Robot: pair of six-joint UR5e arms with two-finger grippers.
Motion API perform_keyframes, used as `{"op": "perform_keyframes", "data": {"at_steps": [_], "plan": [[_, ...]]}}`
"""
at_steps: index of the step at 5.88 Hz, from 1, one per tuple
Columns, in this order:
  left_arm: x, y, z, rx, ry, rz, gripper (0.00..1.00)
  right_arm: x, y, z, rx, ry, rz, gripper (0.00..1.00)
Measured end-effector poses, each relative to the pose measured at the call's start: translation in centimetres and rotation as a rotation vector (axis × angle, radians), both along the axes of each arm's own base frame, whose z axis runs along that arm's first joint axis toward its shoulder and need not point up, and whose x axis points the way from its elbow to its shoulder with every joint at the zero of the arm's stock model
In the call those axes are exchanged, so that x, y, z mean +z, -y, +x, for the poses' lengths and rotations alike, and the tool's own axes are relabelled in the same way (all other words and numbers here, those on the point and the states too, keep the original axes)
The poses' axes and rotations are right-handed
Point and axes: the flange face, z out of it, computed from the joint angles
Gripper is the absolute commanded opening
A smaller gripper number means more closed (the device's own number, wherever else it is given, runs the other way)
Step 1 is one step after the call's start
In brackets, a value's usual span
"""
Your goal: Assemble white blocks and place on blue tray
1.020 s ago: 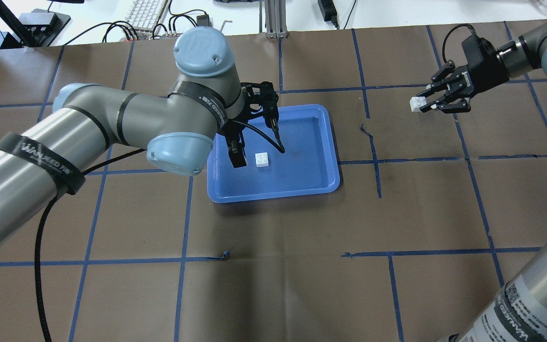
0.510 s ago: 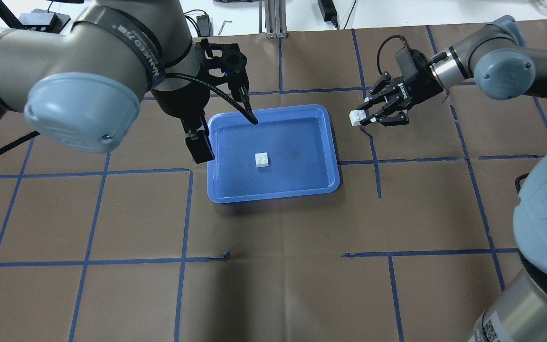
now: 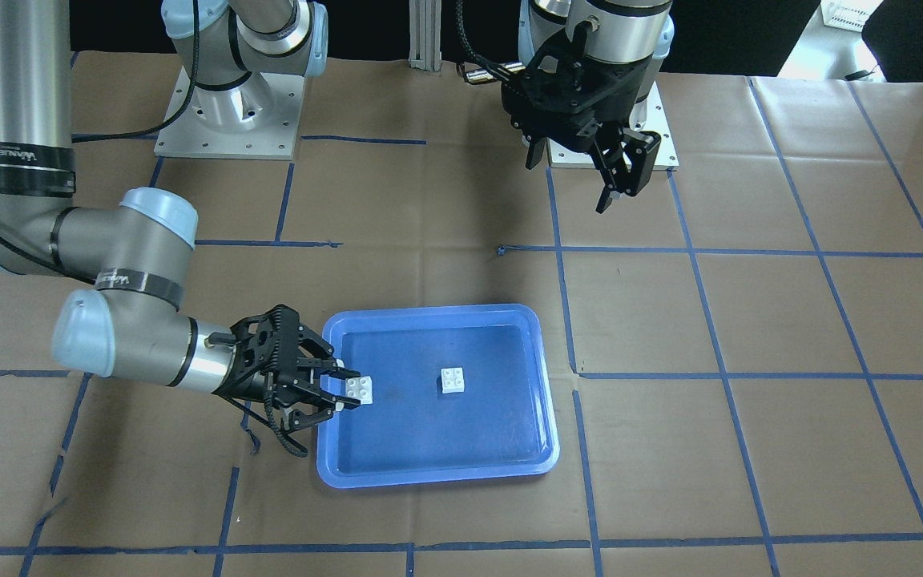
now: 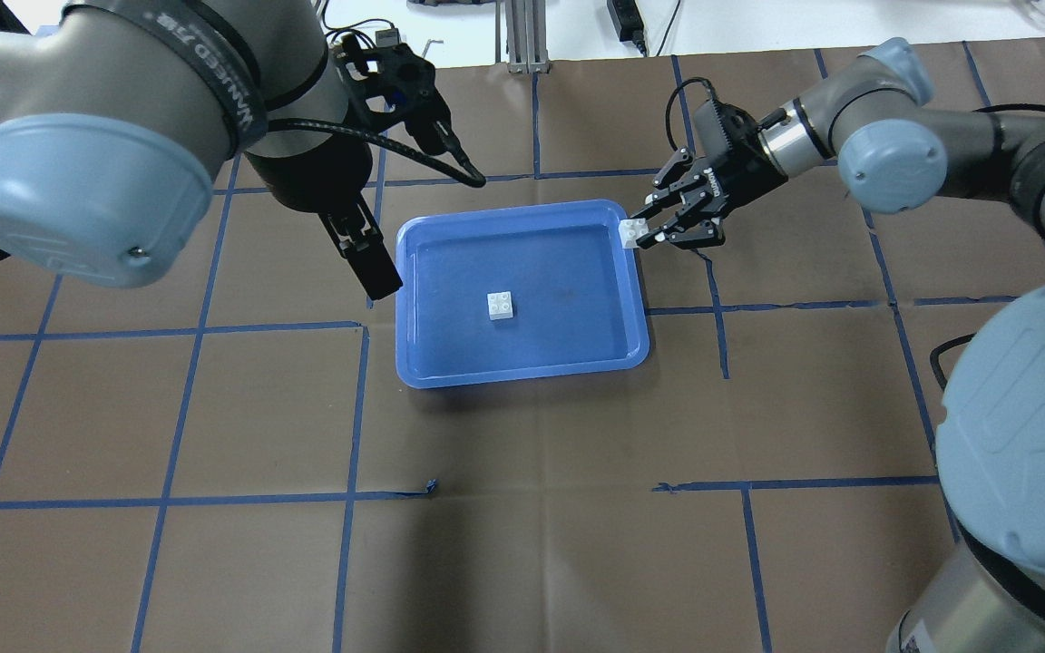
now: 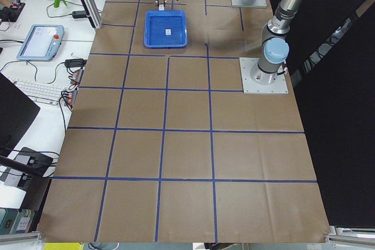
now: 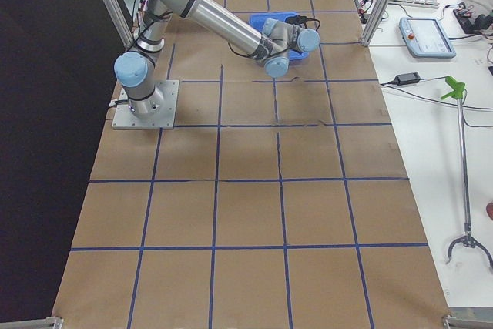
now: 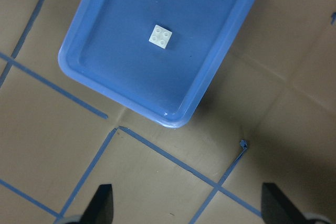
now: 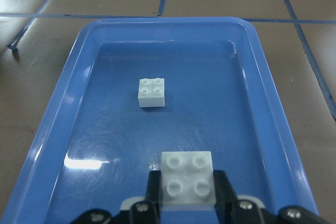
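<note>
The blue tray (image 4: 522, 374) lies mid-table. One white block (image 4: 501, 306) sits studs up on its floor; it also shows in the front view (image 3: 453, 380), the left wrist view (image 7: 160, 36) and the right wrist view (image 8: 151, 92). My right gripper (image 3: 349, 390) is shut on the second white block (image 4: 636, 233), holding it studs up just over the tray's right rim (image 8: 187, 180). My left gripper (image 7: 189, 205) is open and empty, raised high beside the tray's left side, with one finger (image 4: 368, 263) showing.
Brown paper with blue tape grid lines (image 4: 350, 408) covers the table. A torn bit of tape (image 4: 432, 485) lies in front of the tray. Cables, a keyboard and an aluminium post (image 4: 522, 36) stand past the far edge. The arm bases (image 3: 225, 120) are bolted to the table.
My right gripper has carried its white block leftward from the far right to the tray's right rim. My left gripper has lifted and drawn back off the tray. The loose block has not moved.
</note>
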Motion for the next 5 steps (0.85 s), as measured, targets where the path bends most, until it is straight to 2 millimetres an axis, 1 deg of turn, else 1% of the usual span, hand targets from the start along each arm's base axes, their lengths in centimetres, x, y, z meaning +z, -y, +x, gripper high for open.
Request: {"op": "perform_keyframes", "data": {"at_steps": [1, 2, 3, 4, 5], "plan": [[0.5, 0.6, 1.9, 0.235, -0.018, -0.013, 0.99, -1.1, -1.4, 2.4, -0.027, -0.004, -0.004, 0.24], [0.6, 0.8, 3.0, 0.390, -0.027, -0.018, 0.99, -2.0, -2.1, 4.0, -0.042, -0.007, -0.006, 0.24], [0.6, 0.9, 3.6, 0.489, -0.032, -0.016, 0.99, -3.2, -2.6, 5.2, -0.057, -0.011, -0.004, 0.24], [0.8, 1.0, 4.2, 0.530, -0.037, -0.015, 0.99, -4.4, -3.2, 5.9, -0.070, -0.011, -0.001, 0.24], [1.2, 1.1, 4.5, 0.545, -0.048, -0.019, 0.99, -5.2, -3.8, 6.3, -0.082, -0.011, -0.002, 0.24]]}}
